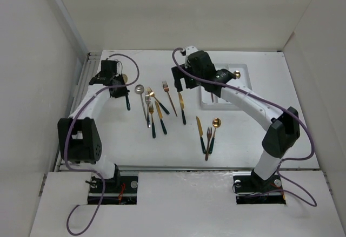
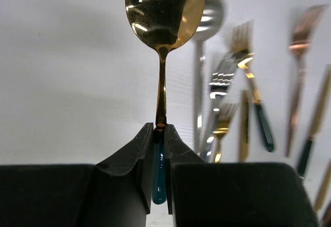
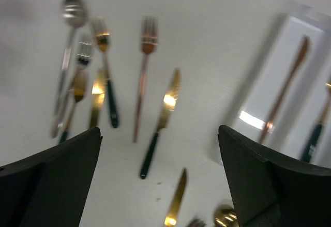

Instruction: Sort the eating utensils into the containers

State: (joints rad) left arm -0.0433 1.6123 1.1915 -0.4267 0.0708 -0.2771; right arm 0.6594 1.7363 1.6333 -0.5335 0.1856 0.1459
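My left gripper [image 1: 120,83] [image 2: 160,134] is shut on the teal handle of a gold spoon [image 1: 127,101] [image 2: 163,10], at the left of the table. My right gripper [image 1: 181,81] [image 3: 159,134] is open and empty, above a gold knife with a dark handle [image 1: 182,107] [image 3: 160,121]. Loose utensils lie between the arms: a silver spoon [image 1: 140,91], overlapping forks [image 1: 150,110] and a copper fork [image 1: 169,96]. The white cutlery tray [image 1: 244,68] [image 3: 289,41] lies at the back right, partly hidden by the right arm. A copper knife [image 3: 287,90] lies in it.
A gold knife [image 1: 200,131], a fork [image 1: 209,140] and a gold spoon [image 1: 215,126] lie near the table's middle front. White walls close in the table on three sides. A metal rail [image 1: 81,94] runs along the left edge.
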